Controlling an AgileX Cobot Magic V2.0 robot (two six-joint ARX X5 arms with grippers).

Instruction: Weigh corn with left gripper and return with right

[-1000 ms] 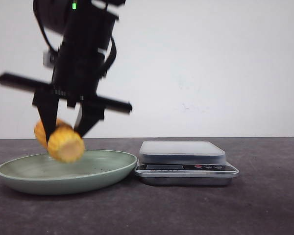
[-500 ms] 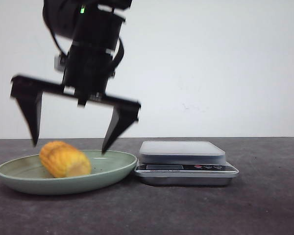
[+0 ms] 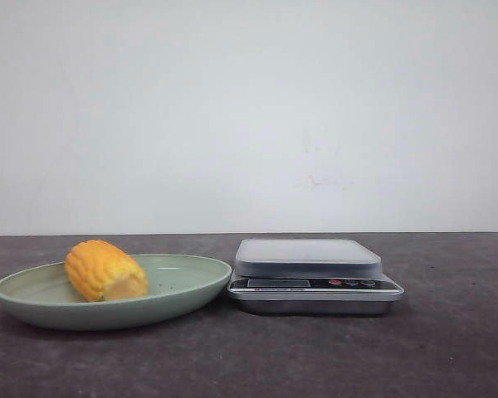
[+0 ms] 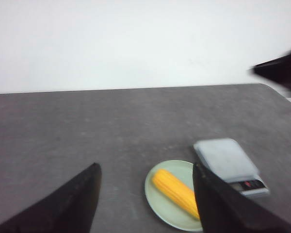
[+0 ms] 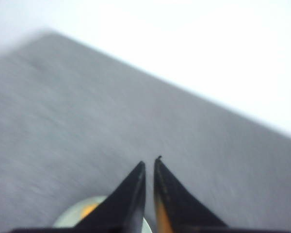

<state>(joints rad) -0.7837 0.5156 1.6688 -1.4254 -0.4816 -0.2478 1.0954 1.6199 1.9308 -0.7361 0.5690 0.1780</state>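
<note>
Dark gray counter point(image 3: 448, 348) carries a green plate point(image 3: 183, 286) touching a scale point(image 3: 315, 274). Corn point(image 3: 105, 270) lies on its side in the plate, long axis horizontal, cut end toward the camera and scale. Left hand point(image 4: 144, 179) hangs high above, wide apart, empty. Right hand point(image 5: 149, 167) is raised, fingertips nearly together, gripping nothing.

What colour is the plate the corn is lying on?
Pale sage green. The plate shows best in the front view, with the yellow-orange corn resting on it.
</note>
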